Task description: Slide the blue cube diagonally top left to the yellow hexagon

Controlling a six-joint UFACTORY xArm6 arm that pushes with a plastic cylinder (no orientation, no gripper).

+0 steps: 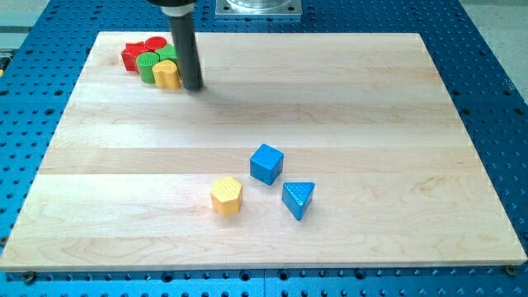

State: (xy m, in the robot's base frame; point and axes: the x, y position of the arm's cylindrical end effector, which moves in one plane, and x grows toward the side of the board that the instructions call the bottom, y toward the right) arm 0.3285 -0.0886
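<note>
My tip [193,87] is bare, holding nothing, beside a yellow block [167,75] in the red-green cluster at the view's top left. Well apart, the blue cube [266,162] sits just up-right of the yellow hexagon [226,195].

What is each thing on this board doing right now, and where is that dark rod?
my tip: down on the wooden board, just to the view's right of the yellow block in the top-left cluster.
blue cube: sitting alone, far from my tip.
yellow hexagon: below-left of the blue cube, apart from it.
blue triangle: below-right of the blue cube, close by.
red blocks: clustered against green blocks.
</note>
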